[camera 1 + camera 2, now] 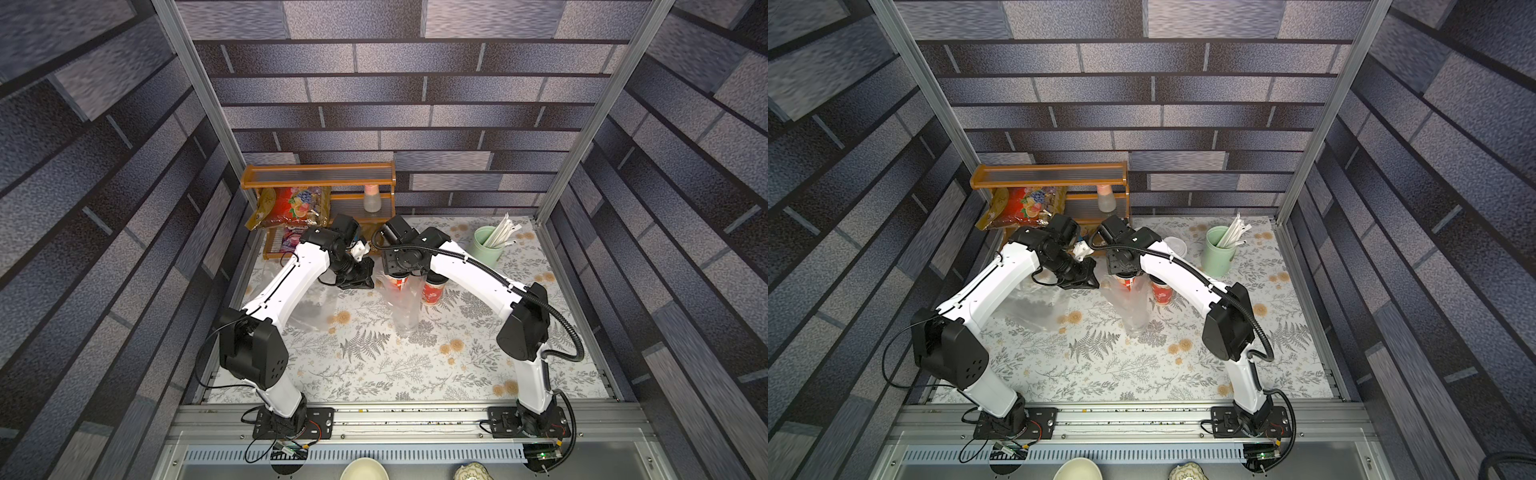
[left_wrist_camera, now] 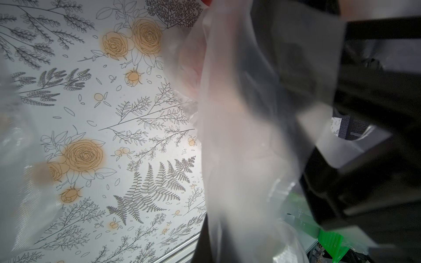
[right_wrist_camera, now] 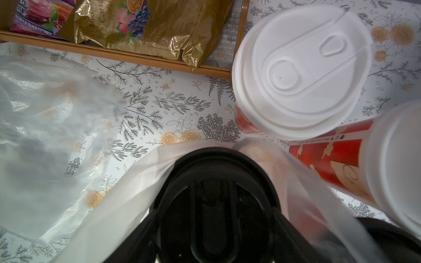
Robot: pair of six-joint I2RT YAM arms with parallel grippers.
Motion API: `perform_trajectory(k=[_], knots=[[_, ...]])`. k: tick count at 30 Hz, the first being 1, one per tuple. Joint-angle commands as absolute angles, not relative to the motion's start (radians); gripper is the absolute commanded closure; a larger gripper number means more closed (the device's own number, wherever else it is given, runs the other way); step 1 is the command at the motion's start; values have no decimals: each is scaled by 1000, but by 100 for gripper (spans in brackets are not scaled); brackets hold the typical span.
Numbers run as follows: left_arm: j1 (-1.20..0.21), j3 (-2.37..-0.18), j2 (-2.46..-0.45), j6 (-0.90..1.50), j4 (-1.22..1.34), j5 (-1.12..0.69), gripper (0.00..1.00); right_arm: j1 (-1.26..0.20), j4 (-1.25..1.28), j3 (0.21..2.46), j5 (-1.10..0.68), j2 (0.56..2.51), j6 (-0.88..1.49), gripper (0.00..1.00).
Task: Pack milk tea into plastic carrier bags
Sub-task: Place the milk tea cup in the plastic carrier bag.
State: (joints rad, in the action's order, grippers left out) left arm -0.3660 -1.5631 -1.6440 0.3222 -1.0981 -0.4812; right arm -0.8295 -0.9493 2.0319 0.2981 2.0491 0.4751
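Nearest the right wrist camera: black lid (image 3: 214, 200) of a milk tea cup (image 1: 400, 286), down inside a plastic carrier bag (image 3: 127, 189), clear film rising on both sides of it. Right gripper (image 3: 214, 243): astride that lid, dark fingers on either flank; cannot tell whether pressing the cup or standing just clear. Left gripper (image 1: 360, 283): clamped shut on the edge of the bag's mouth, film draped right across the left wrist view. In both top views, upright toward the back of the table (image 1: 374, 374), the bag's empty length lying flat toward the robot. Just beside it, outside the bag: second black-lidded cup (image 1: 432, 293). Close by, also unbagged: white-lidded cup (image 3: 300, 70), and one more at the frame edge. Under the left arm: second bag (image 1: 307, 311), flat and empty.

Looks like the seating of the first cup. Calls next for freeing the right jaws without tipping the cup, lifting straight up past the film, then fetching the neighbouring cup while keeping the mouth held wide.
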Motion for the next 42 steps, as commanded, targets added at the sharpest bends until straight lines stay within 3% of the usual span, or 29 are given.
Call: perform_trajectory(k=[1,8,30,37,42], knots=[[-370,-1596,-1606,328,-1143,-444,99,-839,-1006,2055,295,2061,492,19],[-370,-1605,-1605,326,-1147,-422,95,-839,-1039,2114,289,2009,491,10],[-341,-1618,-1582,327,-1144,-335,95,-815,-1149,2117,357,1798,474,12],[-340,-1623,-1581,337,-1134,-368,78,-745,-1143,1960,328,1703,487,13],[-341,-1599,-1565,356,-1111,-403,74,-698,-1108,1844,269,1685,492,11]])
